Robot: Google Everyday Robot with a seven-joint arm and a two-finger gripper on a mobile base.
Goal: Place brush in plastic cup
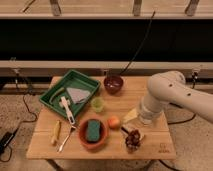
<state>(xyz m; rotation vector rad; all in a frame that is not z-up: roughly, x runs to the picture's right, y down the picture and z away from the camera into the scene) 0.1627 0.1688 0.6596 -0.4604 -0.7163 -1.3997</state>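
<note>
The white long-handled brush lies at the front edge of the green tray, its handle pointing toward the table front. The small lime-green plastic cup stands upright just right of the tray, a short way right of the brush. My gripper hangs high over the table's front right, far right of the brush and cup, below the white arm.
A dark red bowl stands at the back. An orange bowl holding a green sponge sits front centre, an orange fruit beside it. A yellow stick and metal fork lie front left. A yellow wedge lies near the arm.
</note>
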